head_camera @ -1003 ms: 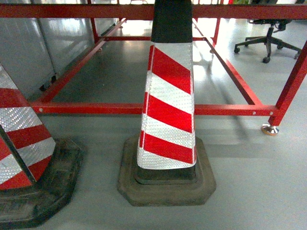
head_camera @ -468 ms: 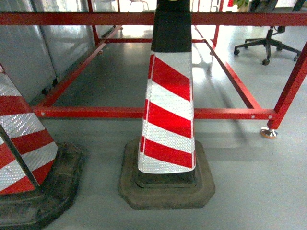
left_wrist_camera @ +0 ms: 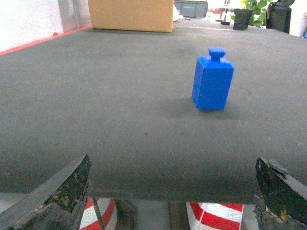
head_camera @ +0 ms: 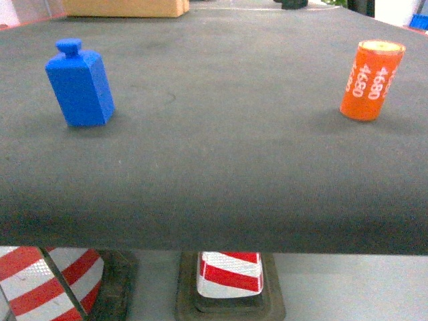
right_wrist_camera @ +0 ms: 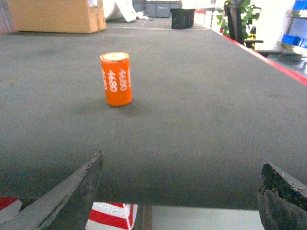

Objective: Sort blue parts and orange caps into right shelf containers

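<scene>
Both our pincers are spread wide and hold nothing. The left gripper [left_wrist_camera: 172, 191] shows its two worn dark fingertips [left_wrist_camera: 62, 189] at the lower corners of its wrist view, below the near edge of the table; the right gripper [right_wrist_camera: 182, 196] stands the same way, its jaws far apart and touching nothing.

Straight ahead of the left gripper stands the bright-blue plastic part [left_wrist_camera: 212, 80], a blocky body with a round knob on top, upright on the dark grey matted tabletop [left_wrist_camera: 120, 105] and well apart from the fingers. Ahead of the right gripper stands the small orange plastic cylinder with white numerals and a lighter top rim [right_wrist_camera: 116, 79], also upright and well apart.

A second ago our head camera looked down at the floor, the red frame and the red-and-white striped traffic cones [head_camera: 231, 275]; now it has lifted to the tabletop, with both pieces in sight and the cones only peeking out beneath the edge. We judge that we have arrived at the pick-up table and that grasping comes next. Blue bins are in view at the upper right of the right wrist view.
</scene>
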Controlling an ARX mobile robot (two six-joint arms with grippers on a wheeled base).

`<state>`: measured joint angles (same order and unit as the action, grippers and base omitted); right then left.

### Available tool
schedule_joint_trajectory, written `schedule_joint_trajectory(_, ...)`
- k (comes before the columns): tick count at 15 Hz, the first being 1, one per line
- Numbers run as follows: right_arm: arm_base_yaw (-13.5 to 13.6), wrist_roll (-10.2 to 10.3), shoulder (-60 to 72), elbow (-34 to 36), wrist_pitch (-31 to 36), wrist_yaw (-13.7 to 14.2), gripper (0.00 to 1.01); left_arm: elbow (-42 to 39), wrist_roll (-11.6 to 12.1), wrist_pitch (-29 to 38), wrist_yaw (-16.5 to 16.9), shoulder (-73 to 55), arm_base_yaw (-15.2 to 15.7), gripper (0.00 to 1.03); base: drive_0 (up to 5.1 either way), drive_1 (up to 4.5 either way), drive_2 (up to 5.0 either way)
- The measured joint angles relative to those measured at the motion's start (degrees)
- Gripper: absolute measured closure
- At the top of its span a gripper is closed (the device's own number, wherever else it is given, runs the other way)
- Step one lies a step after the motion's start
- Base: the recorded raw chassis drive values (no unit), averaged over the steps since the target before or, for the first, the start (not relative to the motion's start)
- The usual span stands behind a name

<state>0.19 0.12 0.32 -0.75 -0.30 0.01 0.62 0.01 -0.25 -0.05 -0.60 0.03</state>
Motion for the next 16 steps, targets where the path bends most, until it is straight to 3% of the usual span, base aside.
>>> schedule_joint_trajectory(16,0.0,0.0,0.0,0.0,0.0,0.0,0.03,0.0,0.0,0.0,0.0,0.0,0.0,0.05,0.0,0.00,0.0)
